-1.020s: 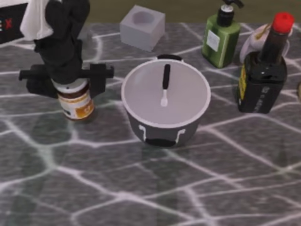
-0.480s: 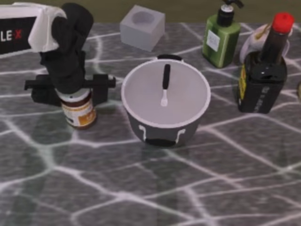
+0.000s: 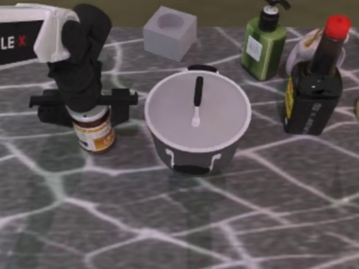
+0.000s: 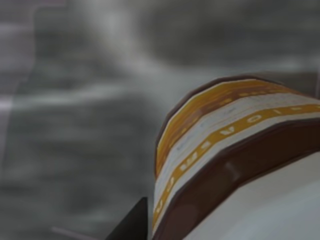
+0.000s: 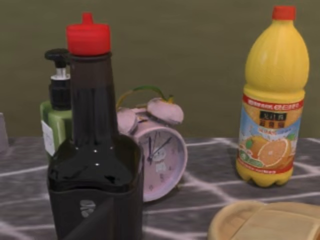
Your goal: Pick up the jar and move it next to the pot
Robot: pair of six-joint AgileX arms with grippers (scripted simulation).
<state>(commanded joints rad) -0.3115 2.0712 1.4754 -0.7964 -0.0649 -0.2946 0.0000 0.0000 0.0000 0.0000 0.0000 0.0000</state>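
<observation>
Pot [image 3: 197, 124]: large round dark grey vessel with white rim and white side markings, near the table's middle; pale grey lid in place, black handle on top.
Jar [image 3: 93, 130]: small cylinder with brown contents and an orange-and-white label, standing on the table to the left of the pot, apart from it with a gap of bare table between. Upper part hidden under the left gripper. The left wrist view shows its label and brown band [image 4: 235, 145] close up, filling much of the view.
Left gripper [image 3: 84, 106]: directly above the jar's top, black body spread to both sides of it; the fingers are hidden from above and the wrist view shows only a dark sliver beside the jar, so whether it grasps the jar or has released it cannot be told.
Table [image 3: 224, 224]: dark grey surface with pale crack-like veins.
Dark sauce bottle [image 3: 317, 84]: tall, red cap, at the right side.
Green pump bottle [image 3: 262, 45]: far side, right of centre.
Grey cube [image 3: 170, 32]: round hollow in its top, at the far edge, behind the pot.
Alarm clock [image 5: 157, 155]: pink, twin bells, behind the dark bottle.
Orange juice bottle [image 5: 272, 100]: red cap, seen only in the right wrist view.
Wooden board [image 5: 265, 220]: pale, round-edged, only partly visible.
Right gripper: out of the top view; only a dark finger tip shows at the bottom of the right wrist view.
</observation>
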